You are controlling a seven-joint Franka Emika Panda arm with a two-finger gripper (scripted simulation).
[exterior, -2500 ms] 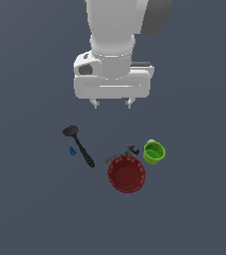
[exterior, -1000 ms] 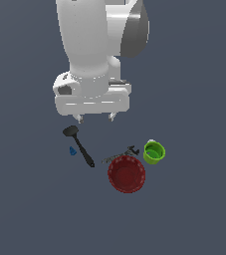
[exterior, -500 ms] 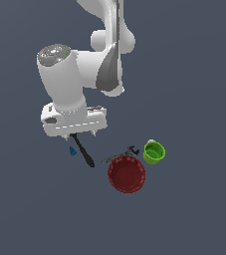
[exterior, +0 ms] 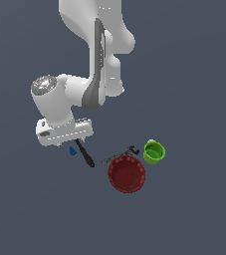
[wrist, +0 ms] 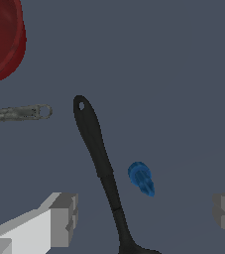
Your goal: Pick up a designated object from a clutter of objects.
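The tiny bright-blue piece (exterior: pixel 72 151) lies on the grey floor just beside the black spatula (exterior: pixel 85 155), at the exterior view's left of the group. In the wrist view the blue piece (wrist: pixel 141 178) lies between my two fingertips, next to the spatula handle (wrist: pixel 96 151). My gripper (wrist: pixel 144 214) is open and empty, low above the blue piece; in the exterior view the hand (exterior: pixel 63 132) hides the spatula's head.
A dark red ribbed bowl (exterior: pixel 127 173) sits to the exterior view's right of the spatula, with a lime green cup (exterior: pixel 154 152) beyond it. A thin dark metal tool (exterior: pixel 119 155) lies between spatula and cup; it also shows in the wrist view (wrist: pixel 16 113).
My arm has swung to the exterior view's left and come down, from above the middle of the group to just over the blue piece. The objects have not moved.
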